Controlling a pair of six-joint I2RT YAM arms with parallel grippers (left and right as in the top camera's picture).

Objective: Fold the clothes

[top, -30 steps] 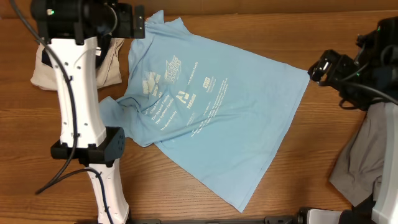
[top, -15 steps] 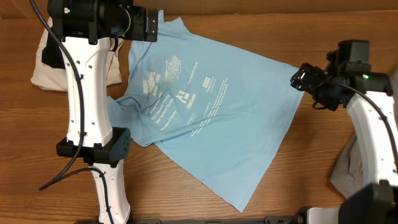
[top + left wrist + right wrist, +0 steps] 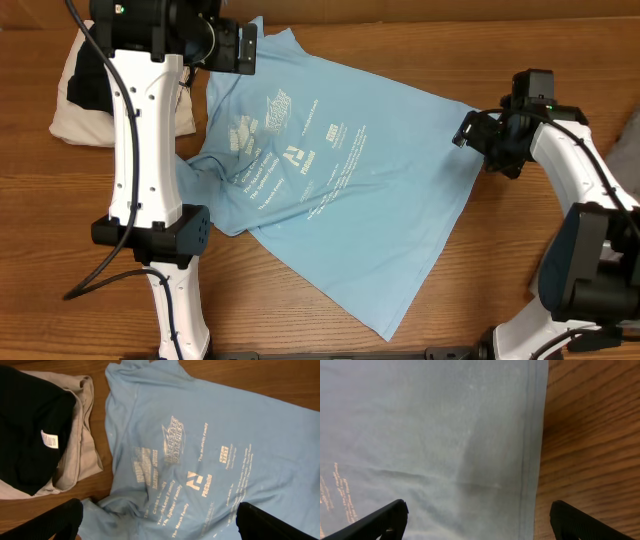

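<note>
The light blue T-shirt (image 3: 340,180) lies spread on the wooden table, print side up, its left sleeve bunched. My left gripper (image 3: 245,45) hovers open above the shirt's upper left corner. In the left wrist view its fingers (image 3: 60,520) are spread wide over the printed shirt (image 3: 200,435), holding nothing. My right gripper (image 3: 470,130) is open over the shirt's right hem. In the right wrist view the gripper (image 3: 480,527) straddles the hem of the shirt (image 3: 430,425), with bare wood to the right.
A beige garment (image 3: 75,125) with a black garment (image 3: 85,85) on it lies at the back left, also in the left wrist view (image 3: 80,440). A grey garment (image 3: 630,145) shows at the right edge. The left arm's white links (image 3: 140,150) cross the shirt's left side.
My right arm has swung left, and its gripper is now over the shirt's right hem. My left gripper has shifted slightly right over the shirt's top corner.
</note>
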